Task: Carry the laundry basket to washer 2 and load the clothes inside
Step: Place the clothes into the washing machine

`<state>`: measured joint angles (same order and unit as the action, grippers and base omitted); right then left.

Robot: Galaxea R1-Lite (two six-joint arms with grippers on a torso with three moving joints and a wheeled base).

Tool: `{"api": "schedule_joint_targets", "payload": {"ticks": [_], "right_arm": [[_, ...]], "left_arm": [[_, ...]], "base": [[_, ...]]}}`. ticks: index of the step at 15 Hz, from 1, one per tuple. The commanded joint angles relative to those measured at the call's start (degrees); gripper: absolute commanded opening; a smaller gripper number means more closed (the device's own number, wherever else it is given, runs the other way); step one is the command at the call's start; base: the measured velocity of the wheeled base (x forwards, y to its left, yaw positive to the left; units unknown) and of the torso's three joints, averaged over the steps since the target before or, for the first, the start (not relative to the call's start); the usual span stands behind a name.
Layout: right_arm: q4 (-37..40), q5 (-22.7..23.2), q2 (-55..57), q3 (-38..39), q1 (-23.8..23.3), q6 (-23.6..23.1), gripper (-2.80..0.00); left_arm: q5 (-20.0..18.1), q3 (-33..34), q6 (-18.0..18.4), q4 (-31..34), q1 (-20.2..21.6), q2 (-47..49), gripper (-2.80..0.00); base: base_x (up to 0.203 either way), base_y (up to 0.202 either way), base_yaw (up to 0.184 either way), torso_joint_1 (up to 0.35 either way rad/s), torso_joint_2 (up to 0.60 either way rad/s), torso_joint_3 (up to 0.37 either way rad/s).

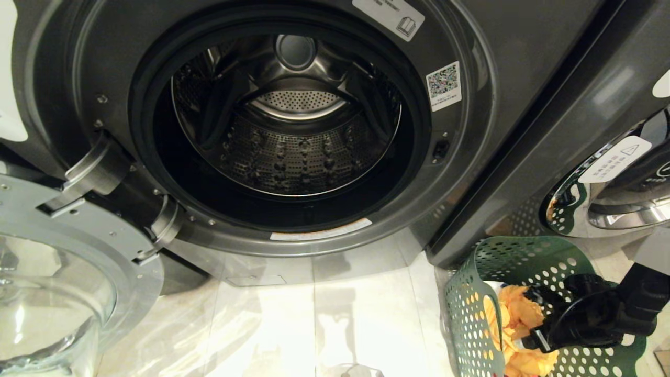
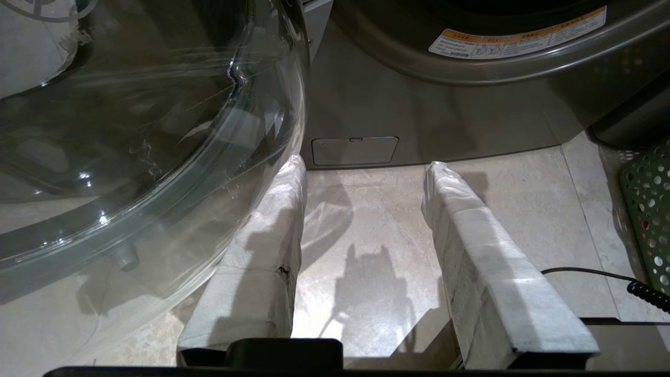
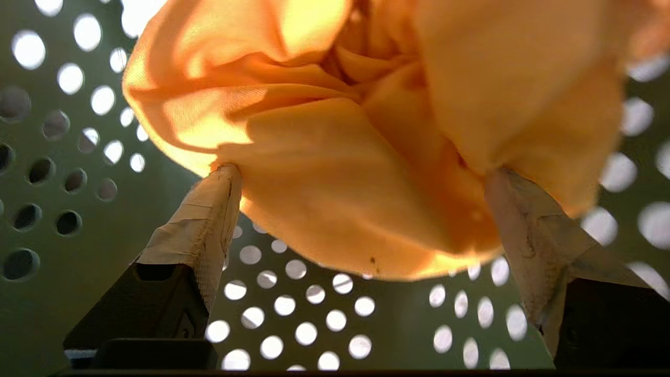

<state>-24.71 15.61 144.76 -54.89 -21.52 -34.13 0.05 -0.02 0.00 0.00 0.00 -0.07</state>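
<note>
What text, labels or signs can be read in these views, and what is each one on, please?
No text reads clearly in any view.
White sticker with a book symbol, washer front above the drum opening: print too small.
QR code label, right of the opening: code only.
Orange-and-white strip label, below the opening: blurred.
White tag with a warning triangle, neighbouring machine's door: unreadable.

— What sort of place is this?
— A laundry room: a dark grey front-loading washer (image 1: 293,131) stands open beside a second machine (image 1: 617,178), on a pale tiled floor (image 1: 335,319).
— Anything else?
— A green perforated laundry basket (image 1: 471,314) holding yellow clothes (image 1: 515,314).
</note>
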Motion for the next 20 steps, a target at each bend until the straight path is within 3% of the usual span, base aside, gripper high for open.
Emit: {"api": "schedule_joint_targets", "payload": {"ticks": [1,4,9,19,20], "right_arm": [[-0.16,0.5,3.15,-1.25,0.24,-2.39,0.0],[-1.27,0.38,7.68,-5.35,1.12,-7.27,0.0],[-15.07,-1.64,15.96,-6.73,2.66,-10.59,0.0],[-15.72,-4.18,23.92,-15.71,2.71,-13.41,0.0],[-15.82,-4.18,24.62,-16.29,2.71,-13.42,-2.8]], "left_arm": [[0.04,0.02,0.0,0.0,0.0,0.07,-2.8],[-0.05,0.02,0.0,0.0,0.0,0.07,-2.8],[0.04,0.02,0.0,0.0,0.0,0.07,-2.8],[0.04,0.02,0.0,0.0,0.0,0.07,-2.8],[-0.04,0.02,0.0,0.0,0.0,0.07,-2.8]], "base": [[0.0,0.0,0.0,0.0,0.0,0.0],[0.0,0.0,0.0,0.0,0.0,0.0],[0.0,0.0,0.0,0.0,0.0,0.0],[0.0,0.0,0.0,0.0,0.0,0.0],[0.0,0.0,0.0,0.0,0.0,0.0]]}}
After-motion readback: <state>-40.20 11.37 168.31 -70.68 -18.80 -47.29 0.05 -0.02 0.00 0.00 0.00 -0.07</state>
